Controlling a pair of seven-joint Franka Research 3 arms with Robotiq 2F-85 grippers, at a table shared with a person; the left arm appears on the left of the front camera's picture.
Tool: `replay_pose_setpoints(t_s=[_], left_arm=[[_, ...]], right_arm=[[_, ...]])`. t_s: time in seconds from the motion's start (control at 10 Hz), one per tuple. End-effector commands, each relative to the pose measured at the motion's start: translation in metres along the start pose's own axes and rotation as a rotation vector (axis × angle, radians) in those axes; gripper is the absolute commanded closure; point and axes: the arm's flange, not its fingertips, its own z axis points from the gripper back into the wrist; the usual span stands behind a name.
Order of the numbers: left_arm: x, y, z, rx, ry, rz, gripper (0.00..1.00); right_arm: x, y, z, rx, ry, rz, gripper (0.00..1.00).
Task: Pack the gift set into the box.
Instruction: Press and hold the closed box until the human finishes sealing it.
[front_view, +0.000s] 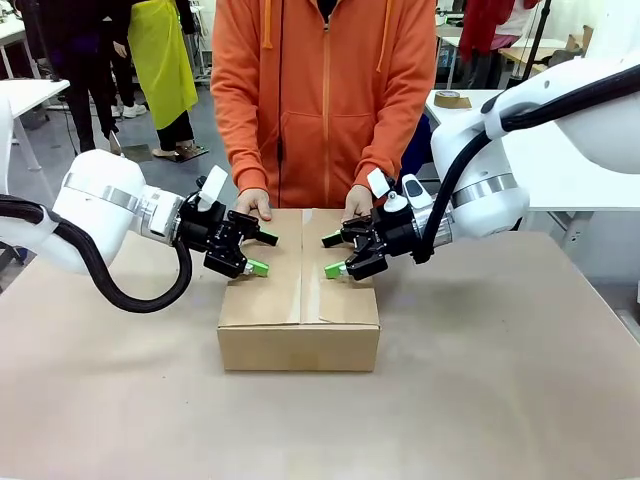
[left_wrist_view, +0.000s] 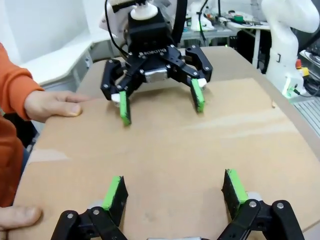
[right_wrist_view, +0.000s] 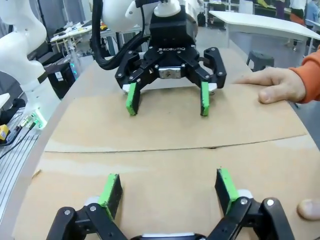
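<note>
- The box (front_view: 298, 335) sat mid-table with its flaps folded shut and its contents hidden.
- The left gripper (front_view: 262, 253) at its 9 o'clock and the right gripper (front_view: 333, 255) at 3 o'clock were both spread wide, holding nothing.
- The person's hands (front_view: 253, 203) pressed the 12 o'clock edge, so a gripper drifting that way could pinch fingers.
- Free table (front_view: 120, 400) lay from 4 to 8 o'clock.

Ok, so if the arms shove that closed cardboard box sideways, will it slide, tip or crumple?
It would probably slide rather than tip: the box is low, wide and flat on the table. Its corrugated walls look stiff, so crumpling seems unlikely. The closed top flaps could flex near the middle seam under pressure, though.
</note>
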Motion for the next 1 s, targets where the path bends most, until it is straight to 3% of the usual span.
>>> replay_pose_setpoints(t_s=[0.0, 0.2, 0.5, 0.6, 0.9], left_arm=[[0.001, 0.009, 0.000, -0.024, 0.028, 0.025, 0.00], [-0.003, 0.011, 0.002, -0.015, 0.076, 0.046, 0.00], [-0.002, 0.013, 0.011, -0.025, 0.029, 0.057, 0.00], [0.002, 0.008, 0.005, -0.009, 0.031, 0.022, 0.00], [0.002, 0.008, 0.005, -0.009, 0.031, 0.022, 0.00]], right_arm=[[-0.010, 0.002, 0.004, -0.032, 0.031, -0.026, 0.00], [-0.018, 0.003, 0.009, -0.057, 0.076, -0.041, 0.00], [-0.020, 0.002, 0.008, 0.002, 0.085, -0.059, 0.00], [-0.004, -0.001, 0.007, -0.023, 0.015, -0.012, 0.00], [-0.004, -0.001, 0.007, -0.023, 0.015, -0.012, 0.00]])
